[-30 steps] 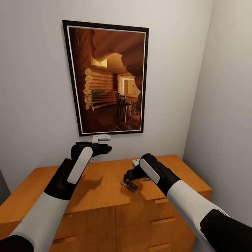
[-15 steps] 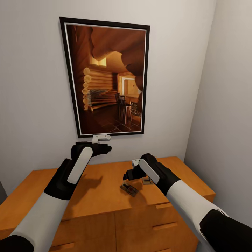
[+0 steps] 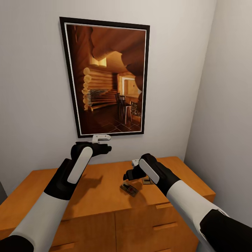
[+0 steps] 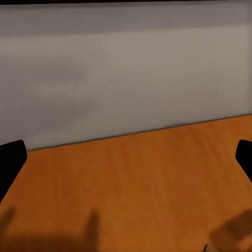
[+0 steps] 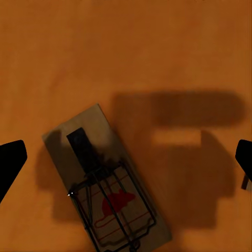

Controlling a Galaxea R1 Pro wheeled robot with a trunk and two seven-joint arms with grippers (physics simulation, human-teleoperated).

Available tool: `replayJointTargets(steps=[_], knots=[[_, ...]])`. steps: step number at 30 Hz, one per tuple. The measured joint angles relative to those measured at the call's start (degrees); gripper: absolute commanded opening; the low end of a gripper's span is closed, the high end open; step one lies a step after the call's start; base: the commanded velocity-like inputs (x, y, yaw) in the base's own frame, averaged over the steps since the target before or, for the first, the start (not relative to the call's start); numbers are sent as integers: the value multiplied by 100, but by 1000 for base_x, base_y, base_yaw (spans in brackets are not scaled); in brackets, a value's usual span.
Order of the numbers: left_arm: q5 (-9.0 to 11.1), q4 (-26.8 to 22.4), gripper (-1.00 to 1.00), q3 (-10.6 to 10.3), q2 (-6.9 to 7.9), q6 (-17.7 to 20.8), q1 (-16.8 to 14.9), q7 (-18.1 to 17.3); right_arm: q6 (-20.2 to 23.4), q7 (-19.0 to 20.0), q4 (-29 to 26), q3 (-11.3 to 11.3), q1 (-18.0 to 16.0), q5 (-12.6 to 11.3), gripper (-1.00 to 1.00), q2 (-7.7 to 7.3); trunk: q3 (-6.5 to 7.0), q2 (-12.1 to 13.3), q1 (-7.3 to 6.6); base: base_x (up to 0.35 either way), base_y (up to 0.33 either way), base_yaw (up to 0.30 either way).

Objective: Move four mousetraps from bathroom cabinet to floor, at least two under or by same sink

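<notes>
One mousetrap [image 5: 107, 184] flat on cabinet [image 3: 98, 192] top, below right gripper [image 5: 126, 157], jaws spread. A second trap [image 3: 147, 180] beside that arm. Left gripper [image 4: 126, 157] raised near wall, jaws spread, empty.

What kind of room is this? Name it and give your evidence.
Probably a corner of a home, though no fixtures tell which room: a framed picture of a log-cabin interior hangs on a plain pale wall above a wooden cabinet, where a mousetrap lies.

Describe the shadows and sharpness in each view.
Head view: crisp, with soft arm shadows on the cabinet top. Left wrist view: soft, blurry wall, faint shadows along the wood. Right wrist view: dim; a broad dark shadow beside the mousetrap, whose wire and red mouse print stay readable.
</notes>
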Motion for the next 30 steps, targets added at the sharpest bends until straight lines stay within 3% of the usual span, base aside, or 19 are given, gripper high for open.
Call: replayJointTargets(steps=[30], knots=[[0,-17,100,0,0,0,0,0,0,-3,-3,6,0,2,100,31,0,0,0,-9,0,0]])
